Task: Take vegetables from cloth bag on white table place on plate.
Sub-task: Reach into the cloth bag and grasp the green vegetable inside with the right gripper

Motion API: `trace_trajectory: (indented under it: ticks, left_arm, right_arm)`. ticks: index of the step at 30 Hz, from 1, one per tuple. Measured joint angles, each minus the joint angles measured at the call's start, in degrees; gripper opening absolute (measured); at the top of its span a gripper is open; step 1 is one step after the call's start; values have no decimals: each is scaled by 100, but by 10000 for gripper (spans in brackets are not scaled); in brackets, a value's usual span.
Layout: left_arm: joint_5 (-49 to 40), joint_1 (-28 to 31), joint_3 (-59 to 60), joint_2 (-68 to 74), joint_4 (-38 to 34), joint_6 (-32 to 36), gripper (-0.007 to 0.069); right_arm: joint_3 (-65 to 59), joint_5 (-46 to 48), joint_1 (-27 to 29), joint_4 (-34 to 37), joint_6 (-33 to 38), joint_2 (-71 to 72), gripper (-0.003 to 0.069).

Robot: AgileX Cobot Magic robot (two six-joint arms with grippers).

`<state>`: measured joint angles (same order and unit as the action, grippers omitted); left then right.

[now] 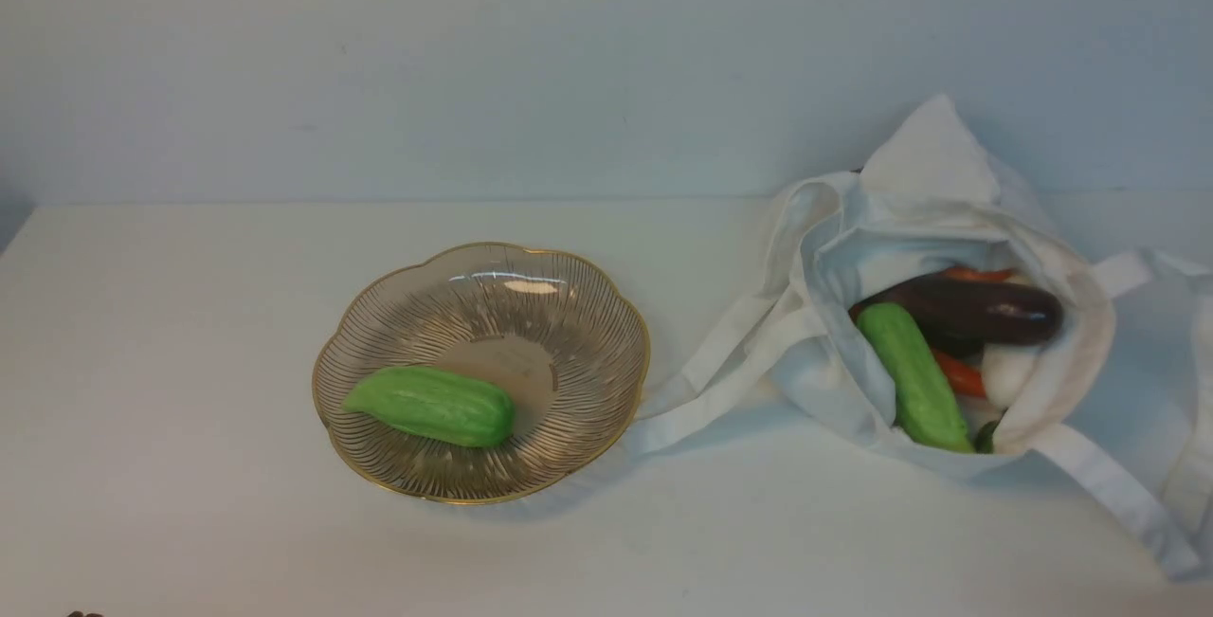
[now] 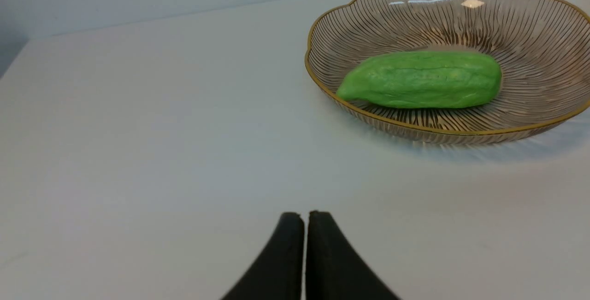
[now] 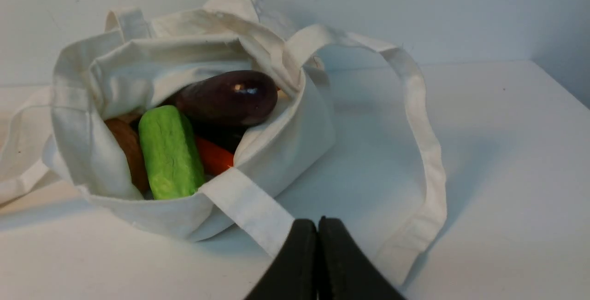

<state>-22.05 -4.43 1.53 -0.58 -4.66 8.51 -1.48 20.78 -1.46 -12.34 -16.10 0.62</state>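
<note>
With my right gripper (image 3: pixel 318 220) closed on nothing, I risk snagging the strap (image 3: pixel 251 210) between me and the cucumber (image 3: pixel 170 155).

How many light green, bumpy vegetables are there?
2: one green vegetable lies in the clear glass dish with a scalloped gold rim, another green vegetable in the white cloth bag. More may be hidden inside the bag.

Glossy eggplant (image 1: pixel 986 311) sits in matt cloth bag (image 1: pixel 948 181).

One bumpy green cucumber (image 1: pixel 431 406) lies sideways in the gold-rimmed glass plate (image 1: pixel 599 361).
</note>
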Motion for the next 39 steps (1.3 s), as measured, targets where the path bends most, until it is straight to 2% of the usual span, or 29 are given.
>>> trace_trajectory:
  ticks: [7,10,16,25,30,33,36,39]
  left_arm:
    - [0,0,0,0,0,0,-5]
    - [0,0,0,0,0,0,-5]
    - [0,0,0,0,0,0,-5]
    - [0,0,0,0,0,0,-5]
    - [0,0,0,0,0,0,-5]
    - [0,0,0,0,0,0,-5]
    - [0,0,0,0,0,0,-5]
    - [0,0,0,0,0,0,-5]
  right_arm:
    - [0,0,0,4,-8,0,-15]
    - [-13,-282,0,270,-137,0,-15]
    - [-14,-1876,0,1411,-871,0,-15]
    - [-14,-2367,0,1663,-1086,0,-15]
    - [64,-3204,0,1687,-1157,0,-15]
    - [575,-3004,0,1673,-1246,-122,-15]
    - [1836,-1787,0,1406,-1258,-934,-15]
    - [3002,-77,0,1234,-947,-2002,-15]
